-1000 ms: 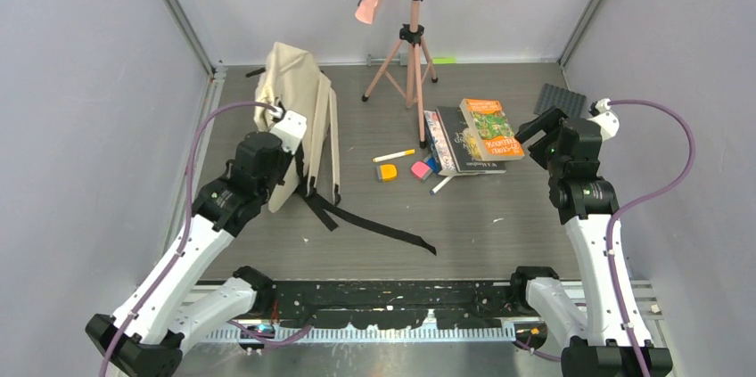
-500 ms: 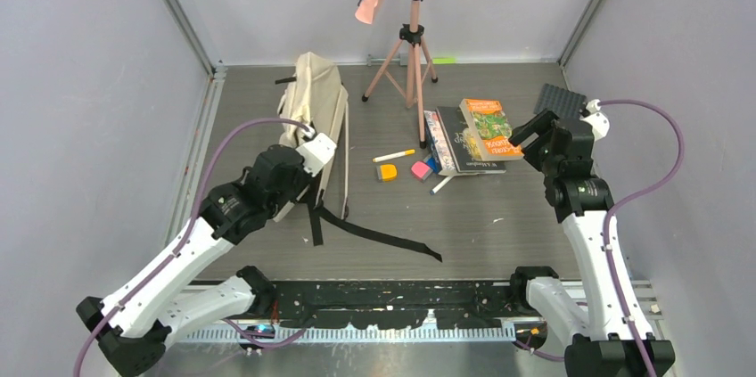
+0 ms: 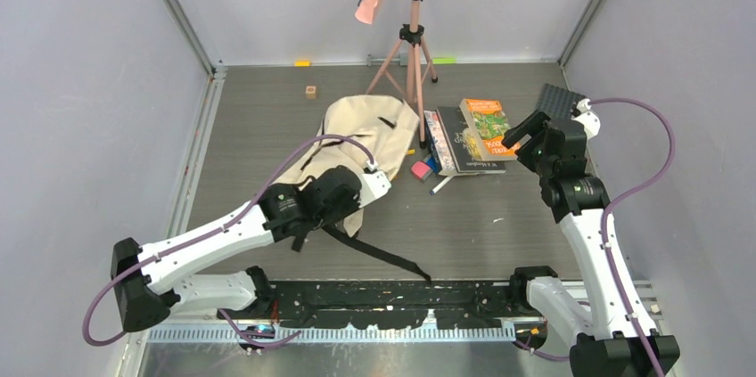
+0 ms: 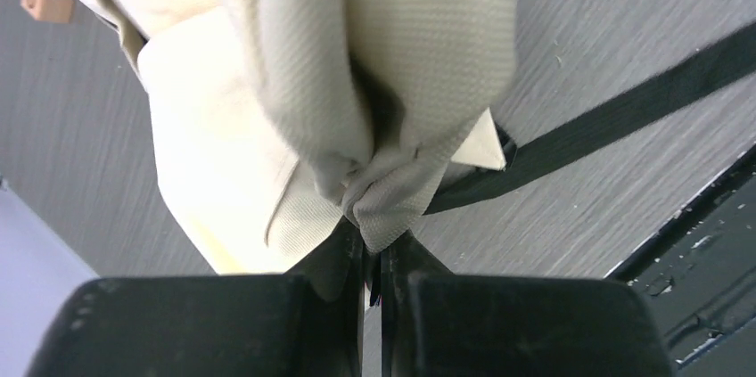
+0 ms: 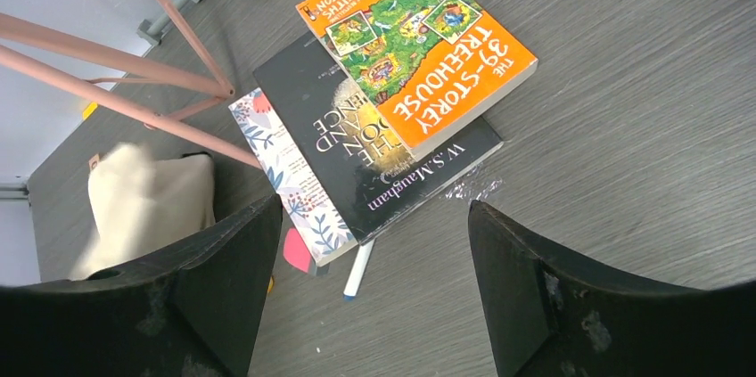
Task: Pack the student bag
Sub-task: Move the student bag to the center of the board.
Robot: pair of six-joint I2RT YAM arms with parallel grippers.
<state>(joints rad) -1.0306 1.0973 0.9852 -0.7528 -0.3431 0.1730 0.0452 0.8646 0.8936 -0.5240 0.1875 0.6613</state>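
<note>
The beige student bag (image 3: 361,141) lies in the middle of the table, its black strap (image 3: 379,252) trailing toward the near edge. My left gripper (image 3: 379,186) is shut on a bunched fold of the bag's canvas (image 4: 401,56) at its near end; the pinch shows in the left wrist view (image 4: 382,248). My right gripper (image 3: 524,130) is open and empty, hovering over the right edge of the book pile (image 5: 374,217). The pile holds an orange book (image 5: 419,47) on a black book (image 5: 374,145) on a floral notebook (image 5: 290,172).
A white pen (image 5: 359,267) and a pink eraser (image 3: 421,169) lie by the books. A pink tripod (image 3: 412,47) stands behind the bag. A small wooden block (image 3: 310,91) sits at the back, a dark grey pad (image 3: 559,99) at the far right.
My left gripper has dragged the bag from the left wall to the middle, covering the yellow marker and orange item. My right gripper has edged left toward the books.
</note>
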